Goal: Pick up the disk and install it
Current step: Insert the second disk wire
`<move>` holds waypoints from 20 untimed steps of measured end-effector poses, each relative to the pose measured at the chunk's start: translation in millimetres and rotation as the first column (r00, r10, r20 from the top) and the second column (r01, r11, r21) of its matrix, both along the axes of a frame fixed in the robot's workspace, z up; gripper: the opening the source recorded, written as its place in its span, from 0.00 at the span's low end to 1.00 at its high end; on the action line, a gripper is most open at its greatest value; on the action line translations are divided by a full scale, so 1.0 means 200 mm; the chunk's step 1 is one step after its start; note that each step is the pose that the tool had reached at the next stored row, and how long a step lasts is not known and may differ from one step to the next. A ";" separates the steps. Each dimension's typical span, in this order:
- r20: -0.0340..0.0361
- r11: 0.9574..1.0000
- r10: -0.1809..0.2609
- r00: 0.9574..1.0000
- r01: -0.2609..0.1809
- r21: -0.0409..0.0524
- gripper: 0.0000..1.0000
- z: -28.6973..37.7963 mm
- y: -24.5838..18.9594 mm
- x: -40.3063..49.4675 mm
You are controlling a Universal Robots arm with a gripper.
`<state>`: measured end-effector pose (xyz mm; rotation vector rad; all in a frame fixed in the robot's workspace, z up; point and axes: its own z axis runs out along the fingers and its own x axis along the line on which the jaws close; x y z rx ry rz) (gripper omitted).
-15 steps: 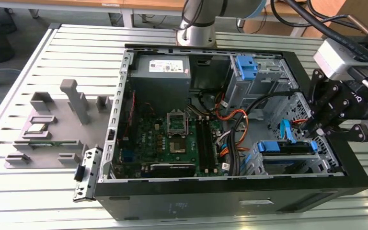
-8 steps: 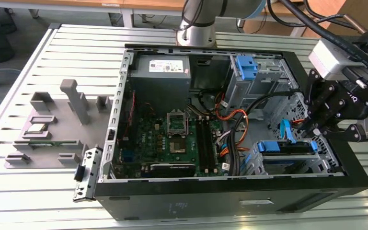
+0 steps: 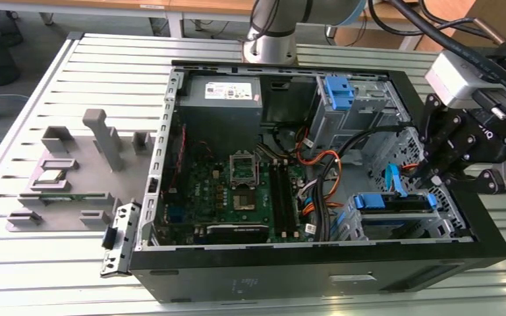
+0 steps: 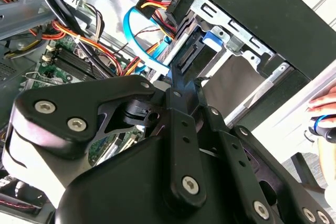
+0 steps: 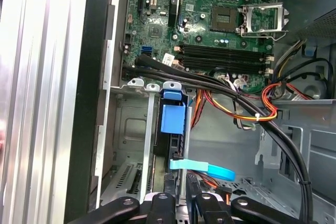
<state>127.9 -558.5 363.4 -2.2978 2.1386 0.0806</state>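
Slatted metal table (image 3: 77,276) carries an open computer case (image 3: 323,280), where the gripper (image 3: 450,172) hangs, jaws indeterminate, just above the blue-framed disk (image 3: 394,202) seated in its bay.

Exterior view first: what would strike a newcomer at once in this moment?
The open black computer case lying on the slatted metal table, its green motherboard exposed. The black gripper hangs over the case's drive bays at the exterior view's right, above the blue-framed disk sitting in a bay. In the second wrist view, a person's hand appears beyond the case.
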 end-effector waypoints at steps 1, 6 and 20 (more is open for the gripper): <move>0.000 1.000 0.000 1.000 0.000 0.000 0.23 0.002 0.000 0.000; 0.000 1.000 0.000 1.000 0.000 0.000 0.23 0.011 0.000 0.000; 0.000 1.000 0.000 1.000 0.000 0.000 0.23 0.030 0.000 0.000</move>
